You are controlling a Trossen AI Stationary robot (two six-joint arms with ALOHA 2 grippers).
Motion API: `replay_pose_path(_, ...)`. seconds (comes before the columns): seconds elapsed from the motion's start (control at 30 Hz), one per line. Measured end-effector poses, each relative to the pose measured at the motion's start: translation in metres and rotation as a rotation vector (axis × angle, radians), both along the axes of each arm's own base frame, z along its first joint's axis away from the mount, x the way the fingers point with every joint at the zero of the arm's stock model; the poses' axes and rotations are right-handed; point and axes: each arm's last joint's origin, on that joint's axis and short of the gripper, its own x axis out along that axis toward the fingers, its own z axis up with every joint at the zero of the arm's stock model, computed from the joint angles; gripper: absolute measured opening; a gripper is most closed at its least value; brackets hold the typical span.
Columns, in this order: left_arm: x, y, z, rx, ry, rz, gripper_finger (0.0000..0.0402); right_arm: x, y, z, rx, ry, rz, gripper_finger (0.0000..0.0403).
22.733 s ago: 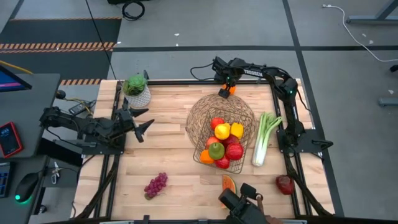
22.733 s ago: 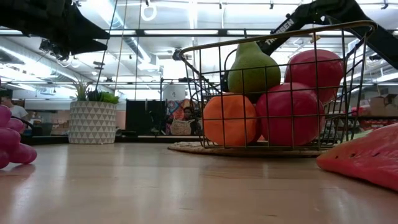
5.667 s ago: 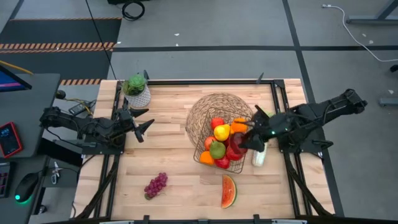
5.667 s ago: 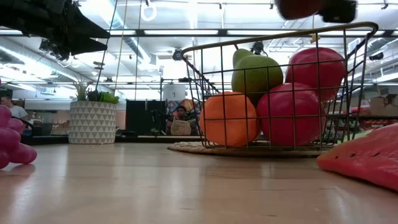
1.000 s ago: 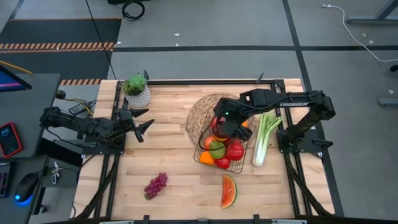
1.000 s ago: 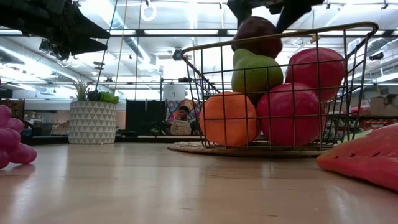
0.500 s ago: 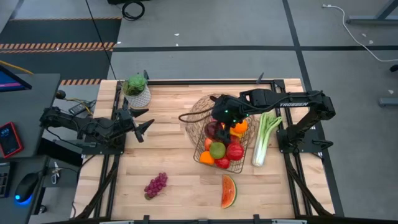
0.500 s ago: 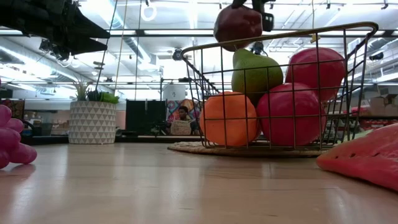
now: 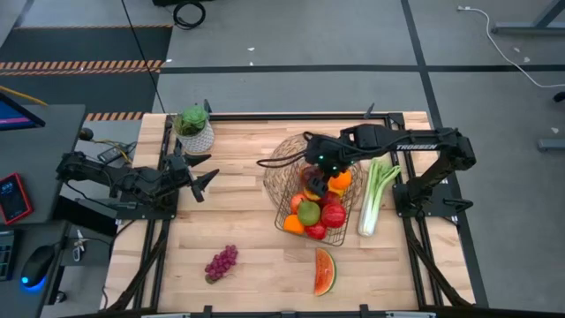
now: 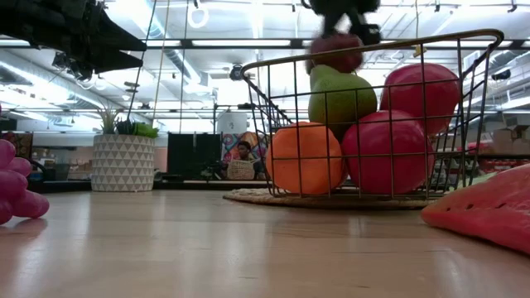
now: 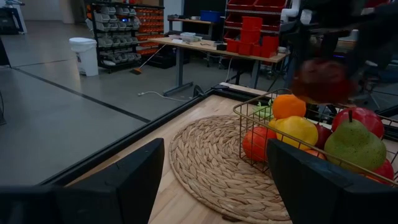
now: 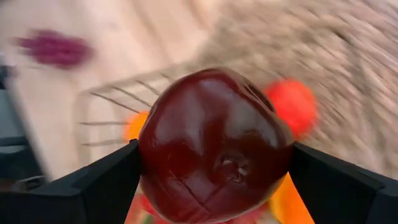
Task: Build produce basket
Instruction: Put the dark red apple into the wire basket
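Dark red apple held right over the wire basket

A glossy, dark red apple (image 12: 214,146) is clamped between the right gripper (image 9: 315,173) fingers, just above the rim of the basket (image 9: 284,217), which is thin dark wire mesh, see-through, and is sat on a round woven mat (image 11: 211,165). Inside the basket a green pear (image 10: 341,93), an orange (image 10: 303,159), two smooth red apples (image 10: 384,153) and a yellow piece (image 11: 298,130) are piled up; others are hidden behind these. Left out on the wooden table (image 9: 238,230): one bunch of purple grapes (image 9: 221,262), one watermelon slice (image 9: 324,271), and one pale celery stalk (image 9: 376,195) just beside the basket. The left gripper (image 9: 204,170) is parked open near the potted plant (image 9: 193,128).
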Motion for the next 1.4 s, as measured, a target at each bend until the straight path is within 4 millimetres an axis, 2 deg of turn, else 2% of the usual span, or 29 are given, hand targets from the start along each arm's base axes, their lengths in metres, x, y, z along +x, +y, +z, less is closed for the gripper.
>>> replay_pose_path(0.13, 0.0, 0.0, 0.0, 0.0, 0.001, 0.0, 0.0288, -0.014, -0.004, -0.008, -0.077, 0.161, -0.087, 0.0388)
replay_pose_path(0.23, 0.0, 0.0, 0.0, 0.0, 0.0, 0.0, 0.0288, -0.018, -0.005, -0.015, -0.131, 0.214, -0.112, 0.0388)
replay_pose_path(0.3, 0.0, 0.0, 0.0, 0.0, 0.0, 0.0, 0.0288, -0.017, -0.005, -0.018, -0.116, 0.21, -0.132, 0.0388)
replay_pose_path(0.5, 0.0, 0.0, 0.0, 0.0, 0.0, 0.0, 0.0288, -0.014, 0.003, -0.034, 0.032, 0.215, -0.01, 0.0388)
replay_pose_path(0.7, 0.0, 0.0, 0.0, 0.0, 0.0, 0.0, 0.0288, -0.018, 0.004, -0.052, 0.043, 0.277, -0.006, 0.0393)
replay_pose_path(1.4, 0.0, 0.0, 0.0, 0.0, 0.0, 0.0, 0.0288, -0.008, 0.004, -0.049, 0.014, 0.163, 0.112, 0.0399)
